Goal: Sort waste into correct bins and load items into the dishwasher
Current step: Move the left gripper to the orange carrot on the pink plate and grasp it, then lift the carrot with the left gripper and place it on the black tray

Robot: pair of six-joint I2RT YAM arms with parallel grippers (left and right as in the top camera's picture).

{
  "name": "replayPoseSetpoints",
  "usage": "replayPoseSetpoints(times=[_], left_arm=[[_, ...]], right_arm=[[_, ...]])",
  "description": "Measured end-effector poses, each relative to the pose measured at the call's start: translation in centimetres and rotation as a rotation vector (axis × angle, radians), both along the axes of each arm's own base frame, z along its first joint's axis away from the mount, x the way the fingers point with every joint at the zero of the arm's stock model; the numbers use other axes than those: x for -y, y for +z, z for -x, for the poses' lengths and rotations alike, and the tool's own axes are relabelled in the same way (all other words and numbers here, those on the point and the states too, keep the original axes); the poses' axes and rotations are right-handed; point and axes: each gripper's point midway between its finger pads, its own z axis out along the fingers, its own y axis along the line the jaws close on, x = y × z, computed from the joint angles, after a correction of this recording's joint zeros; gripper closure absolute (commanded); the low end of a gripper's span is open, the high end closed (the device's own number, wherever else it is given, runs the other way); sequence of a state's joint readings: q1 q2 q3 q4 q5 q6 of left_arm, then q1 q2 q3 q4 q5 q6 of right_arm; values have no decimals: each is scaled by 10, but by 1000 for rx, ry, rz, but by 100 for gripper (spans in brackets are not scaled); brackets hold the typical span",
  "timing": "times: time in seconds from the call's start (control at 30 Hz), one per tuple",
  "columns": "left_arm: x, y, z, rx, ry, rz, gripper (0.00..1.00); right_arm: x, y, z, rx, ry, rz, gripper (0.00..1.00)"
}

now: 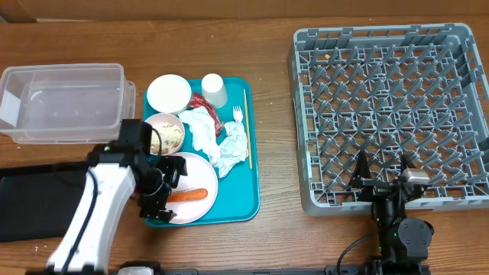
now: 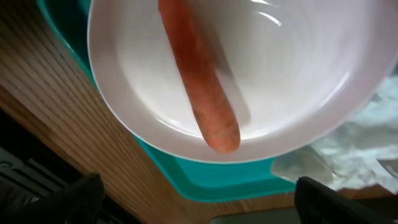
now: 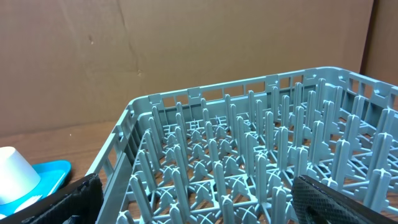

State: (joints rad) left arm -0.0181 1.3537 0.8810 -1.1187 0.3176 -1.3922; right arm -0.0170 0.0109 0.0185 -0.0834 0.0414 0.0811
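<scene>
Hovering spread-open at lower left overhead, the left gripper (image 1: 166, 189) should straddle the carrot (image 2: 200, 87) crosswise, sparing the plate (image 2: 305, 87).

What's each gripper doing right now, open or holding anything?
Left gripper: open, empty, at the plate with the carrot piece.
Right gripper: open, empty, by the dish rack.

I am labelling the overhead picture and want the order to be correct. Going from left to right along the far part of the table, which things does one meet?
clear plastic tub → white bowl → white cup → wooden stick → grey dish rack
</scene>
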Motion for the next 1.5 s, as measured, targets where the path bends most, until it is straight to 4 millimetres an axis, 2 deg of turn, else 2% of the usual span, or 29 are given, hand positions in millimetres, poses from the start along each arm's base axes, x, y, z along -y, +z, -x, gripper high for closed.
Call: replayPoseSetpoints(times=[0.2,0.4,0.57,0.73,0.8,0.93,1.0,1.03,1.1,1.17,1.23,1.4,1.5], left_arm=[[-2,-33,1,-135,13,-15,0],[-3,-55,-15,-121,-7,-46,0],[0,-60,-25,-78,-30,-64,0],[-2,-62,-24,-79,-31,-73,0],[-2,-70,-15,-95,-31,-72,0],[5,-78,-19,-22,-31,-31,0],[8,-78,-19,-4,-22,-10,5],[9,-79,-18,-2,-18,-2,14],[11,-79,-17,-5,-11,10,27],[12,-79,-16,-11,-1,12,30],[12,-79,-16,-9,0,12,41],[11,-79,-17,-8,2,10,46],[11,-80,-17,-7,2,7,56]], right_arm=[[0,0,0,0,0,0,0],[0,0,0,0,0,0,0],[0,0,0,0,0,0,0],[0,0,0,0,-1,0,0],[0,0,0,0,0,0,0],[0,0,0,0,0,0,0],[0,0,0,0,0,0,0],[0,0,0,0,0,0,0],[0,0,0,0,0,0,0],[0,0,0,0,0,0,0],[0,0,0,0,0,0,0],[0,0,0,0,0,-1,0],[0,0,0,0,0,0,0]])
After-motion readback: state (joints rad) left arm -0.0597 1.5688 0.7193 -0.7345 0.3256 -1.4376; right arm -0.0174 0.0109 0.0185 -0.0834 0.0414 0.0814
